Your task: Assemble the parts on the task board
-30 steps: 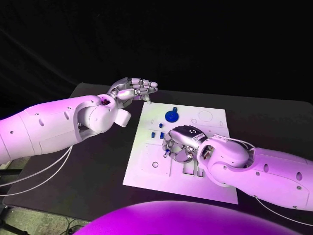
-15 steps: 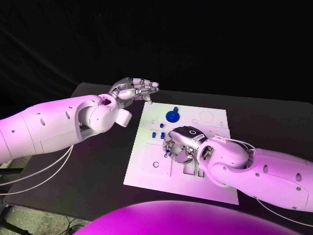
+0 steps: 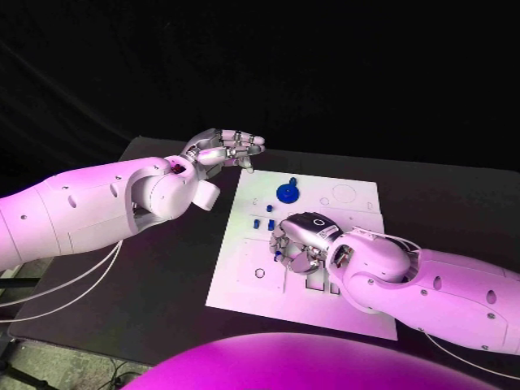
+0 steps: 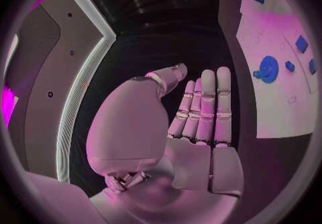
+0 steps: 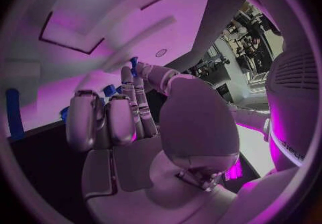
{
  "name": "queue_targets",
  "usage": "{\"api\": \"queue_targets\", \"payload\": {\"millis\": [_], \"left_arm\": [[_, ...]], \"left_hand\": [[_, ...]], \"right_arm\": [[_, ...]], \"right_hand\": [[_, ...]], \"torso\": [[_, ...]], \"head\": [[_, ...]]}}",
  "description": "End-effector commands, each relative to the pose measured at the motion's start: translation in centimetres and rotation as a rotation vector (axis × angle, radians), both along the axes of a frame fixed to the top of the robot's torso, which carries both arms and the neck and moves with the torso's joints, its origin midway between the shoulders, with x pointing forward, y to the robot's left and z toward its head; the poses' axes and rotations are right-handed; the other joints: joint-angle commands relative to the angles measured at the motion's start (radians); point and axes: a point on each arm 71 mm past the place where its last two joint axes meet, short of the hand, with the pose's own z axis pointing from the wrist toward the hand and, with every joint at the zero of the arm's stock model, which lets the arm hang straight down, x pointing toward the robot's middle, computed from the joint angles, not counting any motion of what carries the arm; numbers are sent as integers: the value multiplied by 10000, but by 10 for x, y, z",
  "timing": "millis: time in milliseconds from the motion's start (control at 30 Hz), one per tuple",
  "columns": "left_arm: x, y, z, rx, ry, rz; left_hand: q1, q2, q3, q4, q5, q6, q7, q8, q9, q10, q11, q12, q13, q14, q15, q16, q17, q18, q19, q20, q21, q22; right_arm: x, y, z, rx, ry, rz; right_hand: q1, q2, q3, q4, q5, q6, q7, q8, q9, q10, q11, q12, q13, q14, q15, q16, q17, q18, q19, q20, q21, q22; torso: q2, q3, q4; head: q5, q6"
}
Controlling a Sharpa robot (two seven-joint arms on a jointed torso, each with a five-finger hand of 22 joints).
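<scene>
While blue parts (image 3: 286,192) lie loose on the board (image 3: 243,284), much remains; right hand (image 3: 301,240) pinches one, left hand (image 3: 222,149) holds nothing, fingers apart.

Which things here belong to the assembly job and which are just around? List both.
Job: board; blue disc; small blue parts; right hand, low over the board's middle.
Just around: black table; left hand, raised off the board's far left corner, holding nothing.
</scene>
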Motion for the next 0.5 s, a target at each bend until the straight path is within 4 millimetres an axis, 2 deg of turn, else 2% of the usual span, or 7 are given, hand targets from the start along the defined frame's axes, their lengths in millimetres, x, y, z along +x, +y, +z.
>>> {"api": "queue_targets", "payload": {"millis": [33,500], "left_arm": [[-1,-2,1,-76,-59,-186],[-1,-2,1,-56,-49,-186]], "left_hand": [[69,20,-44,12,41,-79,163,-53,-9,-41,3,32,-11,-36,59,-62,-9,140,65,-25,-30,-8],[69,20,-44,12,41,-79,163,-53,-9,-41,3,32,-11,-36,59,-62,-9,140,65,-25,-30,-8]], "right_arm": [[-2,1,-3,-280,-59,156],[-6,4,-8,-769,300,419]], "right_hand": [[2,87,-6,-55,55,71,-4,44,9,129,-68,34,8,167,-46,39,-4,-92,73,-10,-28,1752],[-104,78,-131,-91,35,19,5,46,56,98,-48,-2,8,160,-26,40,-39,-88,63,0,-60,1752]], "torso": [[6,0,3],[-11,-5,-8]], "head": [[11,2],[8,2]]}}
